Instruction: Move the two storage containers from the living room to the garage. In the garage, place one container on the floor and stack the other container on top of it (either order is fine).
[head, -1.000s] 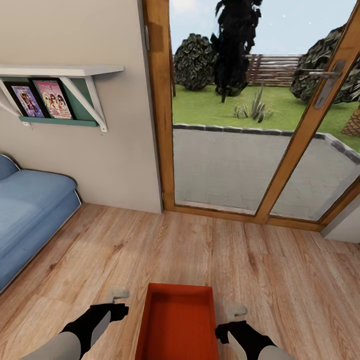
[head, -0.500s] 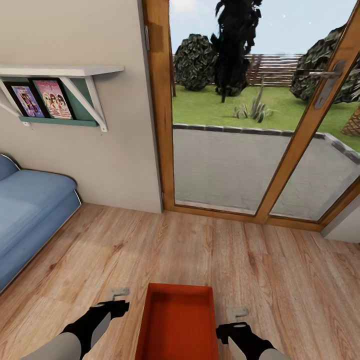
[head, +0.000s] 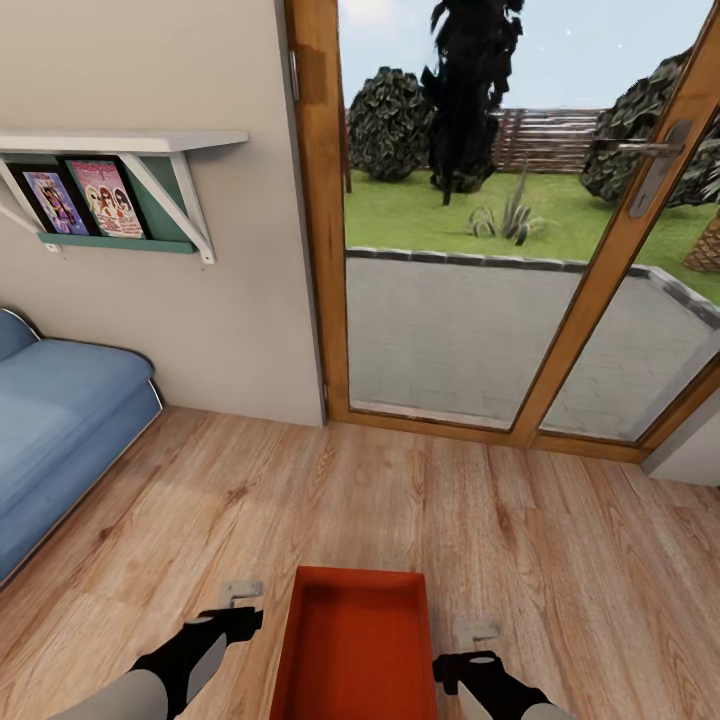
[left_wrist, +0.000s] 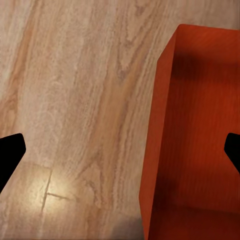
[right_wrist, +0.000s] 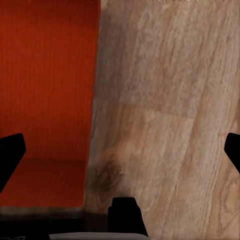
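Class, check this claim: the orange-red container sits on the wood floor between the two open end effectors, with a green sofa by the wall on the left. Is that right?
Not quite. The sofa is blue, not green, as the head view shows. The rest stands: the container sits on the wood floor between the open left end effector and right end effector.

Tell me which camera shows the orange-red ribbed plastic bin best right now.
The head view: the orange-red ribbed plastic bin shows its open top and far rim on the wood floor between both arms. The left wrist view and the right wrist view each show one side wall.
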